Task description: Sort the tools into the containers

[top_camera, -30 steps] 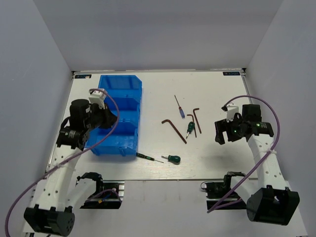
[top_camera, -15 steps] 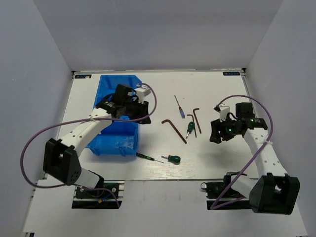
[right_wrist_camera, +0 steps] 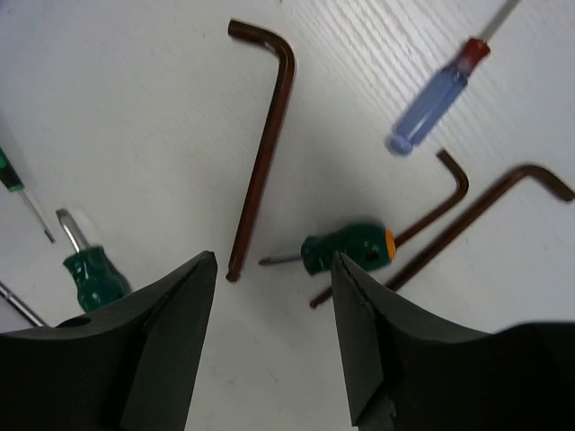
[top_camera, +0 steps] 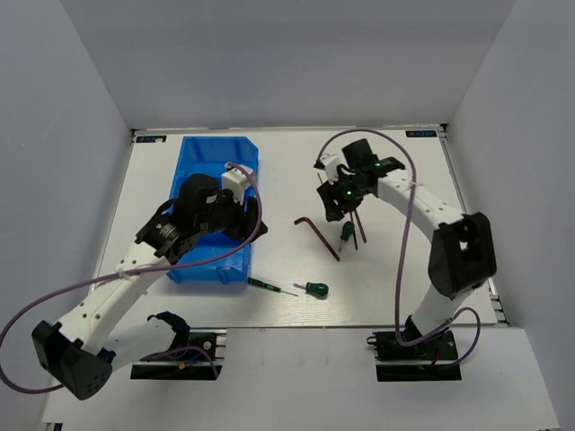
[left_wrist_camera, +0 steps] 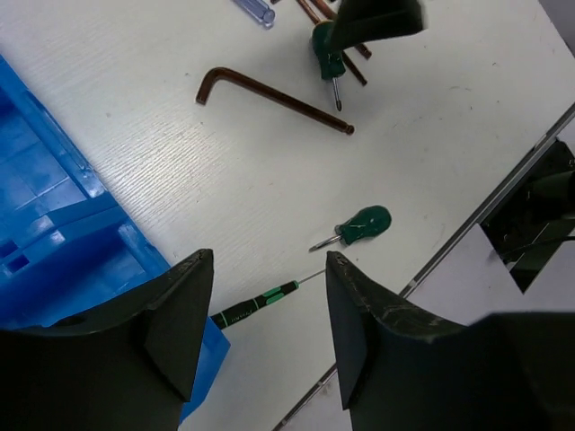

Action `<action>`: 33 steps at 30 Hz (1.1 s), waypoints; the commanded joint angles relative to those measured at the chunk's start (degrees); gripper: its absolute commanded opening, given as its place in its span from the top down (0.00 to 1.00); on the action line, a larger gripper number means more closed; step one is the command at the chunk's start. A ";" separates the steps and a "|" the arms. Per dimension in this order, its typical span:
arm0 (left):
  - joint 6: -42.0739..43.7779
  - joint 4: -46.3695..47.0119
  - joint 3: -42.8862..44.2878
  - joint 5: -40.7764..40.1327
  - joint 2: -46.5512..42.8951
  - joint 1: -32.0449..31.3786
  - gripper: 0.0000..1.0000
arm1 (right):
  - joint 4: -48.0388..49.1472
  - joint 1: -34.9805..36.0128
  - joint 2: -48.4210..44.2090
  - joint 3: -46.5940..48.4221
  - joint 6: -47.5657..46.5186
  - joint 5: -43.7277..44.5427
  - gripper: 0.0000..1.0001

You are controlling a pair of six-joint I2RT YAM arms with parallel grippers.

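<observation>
I see three thin brown L-bent metal hex keys (right_wrist_camera: 262, 162) and two stubby, glossy green-handled screwdrivers (right_wrist_camera: 346, 250) lying loose on the white grained worktop (top_camera: 404, 269), right of the blue plastic bins (top_camera: 216, 157), my right fingers (right_wrist_camera: 162, 341) spread empty above them and my left fingers (left_wrist_camera: 171, 332) parted empty at the bins' edge.

The left arm (top_camera: 189, 211) lies across the blue bins (top_camera: 216, 157), covering mostly the middle one — bare surface (top_camera: 278, 180) between bins and the long hex key (top_camera: 316, 236) is open for passage.
</observation>
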 commanded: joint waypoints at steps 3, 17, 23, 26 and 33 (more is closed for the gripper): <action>-3.00 -1.82 -1.10 -2.96 -3.94 -0.58 0.37 | 2.93 3.91 9.22 7.51 2.68 6.75 0.40; -3.53 -2.35 -1.19 -4.10 -2.72 -0.58 0.37 | 6.80 11.13 19.07 8.57 4.18 13.07 0.44; -3.53 -2.35 -1.19 -4.63 -2.72 -0.58 0.37 | 8.12 13.59 21.19 6.46 4.70 16.59 0.48; -3.53 -2.35 -1.19 -4.63 -2.72 -0.58 0.37 | 8.21 13.50 21.63 4.88 4.97 18.78 0.50; -3.53 -1.20 -2.25 -4.63 -2.72 -0.58 0.37 | 7.42 13.33 21.89 1.55 5.58 20.91 0.53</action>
